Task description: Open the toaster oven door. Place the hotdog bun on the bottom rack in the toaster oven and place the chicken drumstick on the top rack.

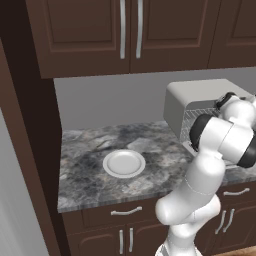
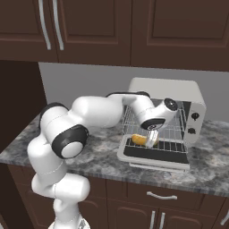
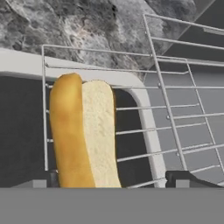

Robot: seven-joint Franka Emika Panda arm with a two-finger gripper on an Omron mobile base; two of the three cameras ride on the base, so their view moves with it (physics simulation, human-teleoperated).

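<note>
dark wood cabinets (image 1: 125, 30), grey marble counter (image 1: 90, 170)

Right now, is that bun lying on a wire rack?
Yes: in the hand view the hotdog bun lies across the wires of the rack, pulled out over the open toaster oven door.

Both base views look forward and down from behind the arm, sharing the grey marbled stone tabletop (image 1: 85, 170) and the boxy silver toaster oven (image 2: 172, 94). The hand view sits close above its wire rack (image 3: 175, 113).

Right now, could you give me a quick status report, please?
Gripper open over bun. Hotdog bun lying on pulled-out rack. Toaster oven door down. Nothing blocking.
</note>
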